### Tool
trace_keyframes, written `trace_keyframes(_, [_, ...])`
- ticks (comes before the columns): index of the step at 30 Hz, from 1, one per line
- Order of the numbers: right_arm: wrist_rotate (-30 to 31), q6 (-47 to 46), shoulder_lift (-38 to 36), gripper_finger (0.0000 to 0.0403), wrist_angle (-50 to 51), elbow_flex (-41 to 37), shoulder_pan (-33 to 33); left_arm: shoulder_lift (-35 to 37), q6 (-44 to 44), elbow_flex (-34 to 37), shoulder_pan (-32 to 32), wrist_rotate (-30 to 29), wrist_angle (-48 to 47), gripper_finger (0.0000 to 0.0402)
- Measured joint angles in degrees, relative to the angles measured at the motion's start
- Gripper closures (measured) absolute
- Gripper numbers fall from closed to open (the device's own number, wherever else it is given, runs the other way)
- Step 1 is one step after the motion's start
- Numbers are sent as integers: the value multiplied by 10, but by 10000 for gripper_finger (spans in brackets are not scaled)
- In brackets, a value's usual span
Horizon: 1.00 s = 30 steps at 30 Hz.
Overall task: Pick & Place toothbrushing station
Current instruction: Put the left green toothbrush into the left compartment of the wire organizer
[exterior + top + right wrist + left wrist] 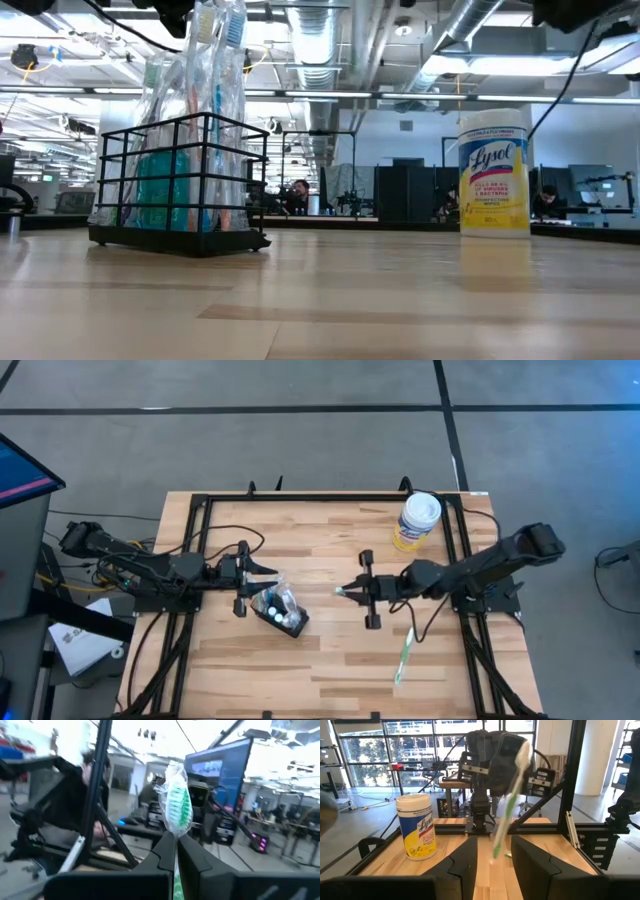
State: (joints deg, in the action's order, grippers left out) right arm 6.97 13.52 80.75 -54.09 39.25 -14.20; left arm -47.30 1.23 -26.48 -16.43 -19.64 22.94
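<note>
The wooden table point(330, 650) carries both dark arms, one reaching in from each side toward the middle. From above, the left arm's cables and mounts blur into its body, and its gripper point(262, 582) sits just beside the toothbrushing station point(280, 610), fingers point(462, 865) apart with nothing between them.

The station, a black wire holder, stands upright left of the table's centre, packed with wrapped toothbrushes that rise well above its rim. In the low view their tops are cut off by the upper edge. From above, its long side runs diagonally across the boards.

Near the far right corner stands a yellow canister point(493, 172) with a white lid; its label reads "Lysol", the smaller print too fine to make out.

The right gripper point(348, 590) is clamped on a green wrapped toothbrush point(176, 805), bristle end pointing up. Another green toothbrush point(403, 655) lies loose on the boards nearer the front right.
</note>
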Motion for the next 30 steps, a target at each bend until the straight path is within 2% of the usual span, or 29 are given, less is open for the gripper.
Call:
trace_keyframes(3, [-25,-16,38,403,-58,3,12,0,0,0,0,0,0,289])
trace_keyframes(9, [-45,-73,84,403,-92,19,39,0,0,0,0,0,1,289])
trace_keyframes(17, [-77,-98,170,403,-193,44,44,0,0,0,0,0,0,289])
trace_keyframes(30, [-102,-122,262,403,-231,99,36,0,0,0,0,0,0,289])
